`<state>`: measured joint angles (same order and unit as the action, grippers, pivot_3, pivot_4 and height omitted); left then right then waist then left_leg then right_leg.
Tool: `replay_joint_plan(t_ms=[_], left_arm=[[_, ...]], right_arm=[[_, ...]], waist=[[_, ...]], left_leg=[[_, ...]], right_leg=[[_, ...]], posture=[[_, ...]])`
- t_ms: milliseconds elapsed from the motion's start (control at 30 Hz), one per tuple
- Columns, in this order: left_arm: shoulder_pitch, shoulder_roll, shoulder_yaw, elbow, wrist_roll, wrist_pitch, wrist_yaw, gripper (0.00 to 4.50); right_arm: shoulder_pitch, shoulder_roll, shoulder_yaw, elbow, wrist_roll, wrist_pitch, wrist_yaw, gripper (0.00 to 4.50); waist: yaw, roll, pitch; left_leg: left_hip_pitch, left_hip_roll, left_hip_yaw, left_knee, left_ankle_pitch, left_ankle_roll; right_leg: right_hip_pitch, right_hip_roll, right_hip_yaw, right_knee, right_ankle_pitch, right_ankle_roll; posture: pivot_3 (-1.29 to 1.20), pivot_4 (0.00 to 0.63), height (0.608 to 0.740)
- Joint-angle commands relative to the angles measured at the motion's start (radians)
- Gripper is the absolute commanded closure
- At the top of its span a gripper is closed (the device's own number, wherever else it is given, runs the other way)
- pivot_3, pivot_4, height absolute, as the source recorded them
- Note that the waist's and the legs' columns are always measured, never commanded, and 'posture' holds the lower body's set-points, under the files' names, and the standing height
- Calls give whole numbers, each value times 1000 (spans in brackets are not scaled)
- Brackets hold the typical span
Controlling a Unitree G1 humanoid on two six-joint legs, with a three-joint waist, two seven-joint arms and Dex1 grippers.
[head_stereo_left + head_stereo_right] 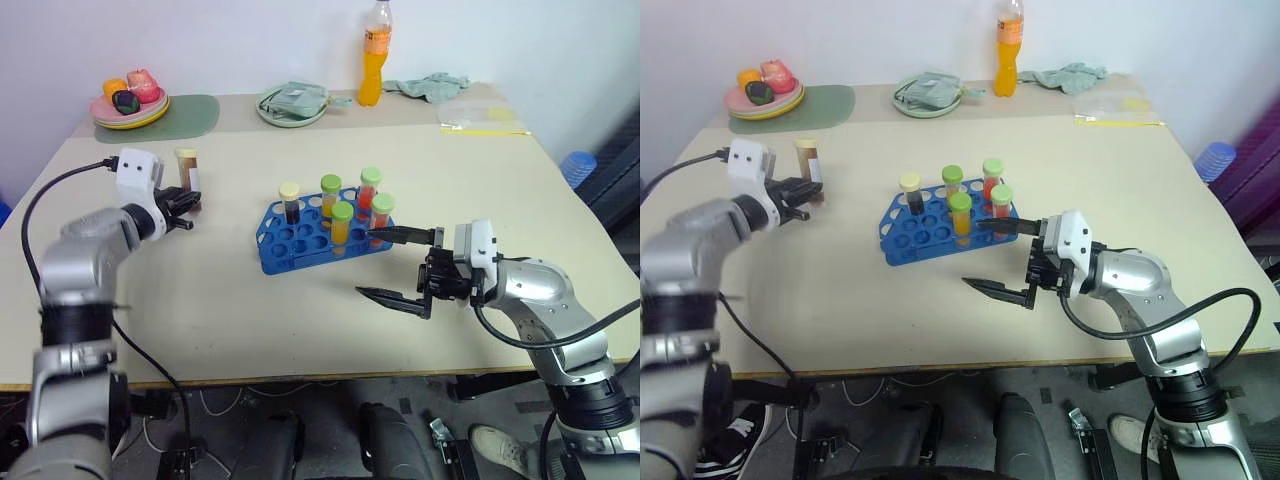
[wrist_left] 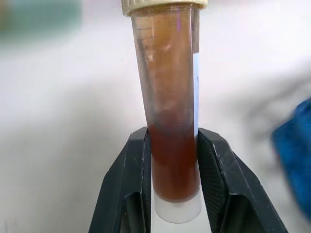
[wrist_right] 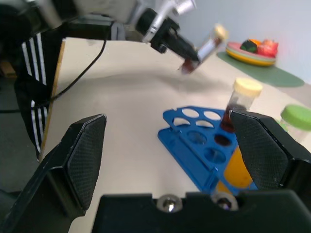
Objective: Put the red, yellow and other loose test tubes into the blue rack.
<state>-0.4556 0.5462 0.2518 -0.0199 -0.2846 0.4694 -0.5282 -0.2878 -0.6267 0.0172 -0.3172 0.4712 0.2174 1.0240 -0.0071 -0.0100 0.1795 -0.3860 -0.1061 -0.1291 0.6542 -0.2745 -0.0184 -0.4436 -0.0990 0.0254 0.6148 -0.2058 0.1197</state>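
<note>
Left gripper (image 1: 190, 210) pinching the lower end of a cream-capped tube of dark brown liquid (image 1: 187, 168), held upright above the table (image 1: 300, 310), well to the robot's left of the blue rack (image 1: 290, 245). Standing in that rack: another cream-capped dark tube (image 1: 290, 201) at its left end, and beside it four green-capped tubes, two of yellow-orange liquid (image 1: 341, 224) and two of red (image 1: 368, 190). Right gripper (image 1: 393, 266) spread wide and holding nothing, pointing toward the rack from its right end, one finger reaching close to the nearest green-capped tube (image 1: 381, 214).
</note>
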Motion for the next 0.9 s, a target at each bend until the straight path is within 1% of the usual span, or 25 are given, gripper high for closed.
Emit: replay_joint_plan(t_ms=[33,100,200,367,433,500,567,700,900], left_arm=[[121,-98,8,-216,1,-248,28,3712],[170,-140,-37,-239,47,-354,37,3712],[192,-193,-136,-187,148,-541,50,3712],[172,-265,-244,23,240,-788,63,3712],[169,-297,-274,72,190,-771,20,3712],[171,-311,-286,110,210,-802,35,3712],[178,-328,-297,141,156,-839,-20,3712],[165,-338,-314,213,192,-891,-12,3712],[165,-367,-334,257,170,-896,-28,3712]], right_arm=[[-23,-1,-36,8,-5,-24,-17,0],[-36,-1,-37,21,-8,-24,-20,0],[-56,-16,-35,34,-19,-23,-10,0],[-57,-50,-49,14,-4,26,-14,0],[-61,-58,-51,-8,0,48,-26,0],[-65,-62,-53,-33,4,71,-44,0],[-65,-63,-60,-62,12,99,-64,0],[-57,-69,-68,-111,22,142,-92,0],[-73,-73,-76,-73,12,129,-93,0]], waist=[[2,0,0],[3,0,0],[16,0,0],[22,1,-1],[21,1,-1],[20,1,-1],[17,1,-1],[20,1,-1],[21,1,-1]], left_leg=[[0,0,0,0,0,0],[1,0,0,0,0,0],[3,1,0,0,-2,4],[11,1,1,-1,-3,6],[11,1,1,-1,-4,7],[11,0,1,-1,-4,7],[11,1,1,-1,-4,7],[11,1,1,-2,-4,7],[11,1,2,-2,-4,7]], right_leg=[[0,0,0,0,0,0],[1,1,0,0,0,-1],[3,1,-1,0,1,-1],[11,1,-1,-2,0,-1],[11,1,-1,-2,0,-1],[11,1,-1,-2,0,-1],[11,2,-1,-2,0,-1],[11,2,-1,-2,0,-1],[11,1,-1,-2,0,-1]], posture=[[0,150,740],[0,150,740],[0,150,740],[0,150,740],[0,150,740],[0,150,740],[0,150,740],[0,150,740],[0,150,740]])
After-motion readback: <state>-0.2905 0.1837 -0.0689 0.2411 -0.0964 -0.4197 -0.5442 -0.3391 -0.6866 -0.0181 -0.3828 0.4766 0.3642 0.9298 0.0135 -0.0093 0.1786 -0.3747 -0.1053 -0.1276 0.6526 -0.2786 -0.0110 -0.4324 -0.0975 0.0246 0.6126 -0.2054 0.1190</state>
